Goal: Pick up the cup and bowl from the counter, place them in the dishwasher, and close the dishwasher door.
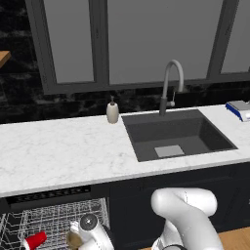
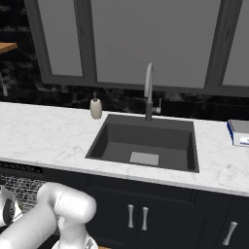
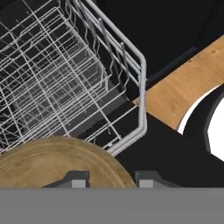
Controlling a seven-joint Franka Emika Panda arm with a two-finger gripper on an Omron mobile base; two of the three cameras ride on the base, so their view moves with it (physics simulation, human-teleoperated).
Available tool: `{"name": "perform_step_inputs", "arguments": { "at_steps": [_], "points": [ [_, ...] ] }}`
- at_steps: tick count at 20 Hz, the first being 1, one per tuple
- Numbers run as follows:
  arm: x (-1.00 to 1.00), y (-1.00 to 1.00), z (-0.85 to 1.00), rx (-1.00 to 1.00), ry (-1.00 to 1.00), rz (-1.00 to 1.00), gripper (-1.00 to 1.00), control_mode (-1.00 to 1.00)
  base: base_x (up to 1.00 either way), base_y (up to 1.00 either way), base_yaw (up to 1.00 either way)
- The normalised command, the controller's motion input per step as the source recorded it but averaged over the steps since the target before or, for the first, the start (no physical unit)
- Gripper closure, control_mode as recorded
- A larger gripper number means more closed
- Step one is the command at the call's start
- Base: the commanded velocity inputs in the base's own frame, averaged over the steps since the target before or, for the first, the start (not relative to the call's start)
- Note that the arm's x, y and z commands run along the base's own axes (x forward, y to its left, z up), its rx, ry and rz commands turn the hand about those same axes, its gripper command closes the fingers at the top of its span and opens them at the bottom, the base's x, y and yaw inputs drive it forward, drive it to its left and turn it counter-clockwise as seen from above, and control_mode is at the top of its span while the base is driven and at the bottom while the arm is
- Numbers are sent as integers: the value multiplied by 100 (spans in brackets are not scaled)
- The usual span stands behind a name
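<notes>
counter (image 1: 63,151): white marble | on it: soap bottle (image 1: 113,111) by sink (image 1: 178,134); box (image 1: 239,109) far right
</notes>
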Motion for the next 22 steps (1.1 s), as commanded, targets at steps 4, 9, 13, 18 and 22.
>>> {"name": "perform_step_inputs", "arguments": {
  "at_steps": [4,9,13,18,22],
  "points": [
    [35,6,-26,0,4,-9,100,-100,0,0,0],
    [21,2,-11,-1,-2,-14,100,-100,0,0,0],
    [30,9,-54,-6,-8,-22,100,-100,0,0,0],
    [9,15,-74,-4,-5,-13,100,-100,0,0,0],
    [-5,11,-59,0,4,-7,100,-100,0,0,0]
  ]
}}
